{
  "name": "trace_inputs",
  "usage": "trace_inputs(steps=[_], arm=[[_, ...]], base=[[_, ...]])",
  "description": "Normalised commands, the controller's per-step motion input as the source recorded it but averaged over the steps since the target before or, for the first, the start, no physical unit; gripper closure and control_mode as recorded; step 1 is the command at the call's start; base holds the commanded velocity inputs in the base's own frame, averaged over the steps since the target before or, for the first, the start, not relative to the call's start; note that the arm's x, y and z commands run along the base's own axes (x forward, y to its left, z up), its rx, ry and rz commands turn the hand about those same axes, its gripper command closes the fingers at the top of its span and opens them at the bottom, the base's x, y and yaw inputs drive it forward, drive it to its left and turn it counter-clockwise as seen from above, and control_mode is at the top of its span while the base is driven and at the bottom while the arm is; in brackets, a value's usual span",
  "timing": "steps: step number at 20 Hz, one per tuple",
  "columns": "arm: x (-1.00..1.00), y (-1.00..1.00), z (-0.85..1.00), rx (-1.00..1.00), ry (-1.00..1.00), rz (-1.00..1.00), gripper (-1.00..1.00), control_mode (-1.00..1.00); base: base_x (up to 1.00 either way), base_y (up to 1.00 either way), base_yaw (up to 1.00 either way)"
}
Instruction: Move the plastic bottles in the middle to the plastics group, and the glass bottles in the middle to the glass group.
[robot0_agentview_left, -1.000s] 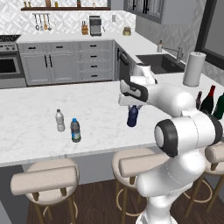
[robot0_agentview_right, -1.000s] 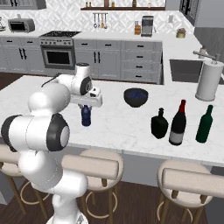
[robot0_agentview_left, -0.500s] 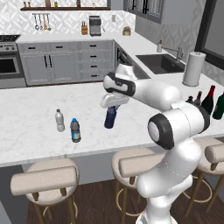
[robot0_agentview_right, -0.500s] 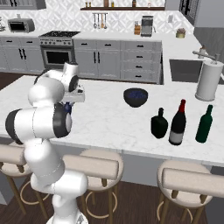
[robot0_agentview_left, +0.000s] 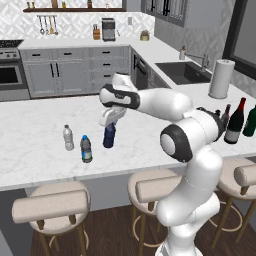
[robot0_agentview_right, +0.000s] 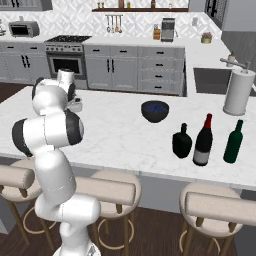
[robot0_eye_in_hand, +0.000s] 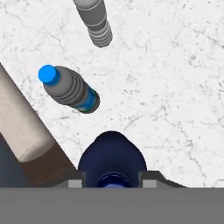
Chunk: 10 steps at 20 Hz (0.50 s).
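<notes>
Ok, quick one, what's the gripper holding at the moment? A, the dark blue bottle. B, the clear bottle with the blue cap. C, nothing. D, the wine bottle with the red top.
A: the gripper is closed around the neck of the dark blue bottle, beside the blue-capped clear bottle and the grey-capped bottle on the counter.

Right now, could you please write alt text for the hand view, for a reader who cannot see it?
Seen from above, the gripper holds a dark blue bottle by its neck over a white marble counter. Just beyond stand two clear water bottles, one with a blue cap and blue label, the other cut off by the frame.
</notes>
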Motion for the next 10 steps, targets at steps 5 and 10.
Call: trace_inputs(steps=[5,10], arm=[[0.22,0.18,-0.29,-0.04,-0.07,0.17,1.00,-1.00],[0.13,0.02,-0.35,-0.03,0.00,0.15,1.00,-1.00]], base=[[0.00,0.00,0.00],[0.00,0.00,0.00]])
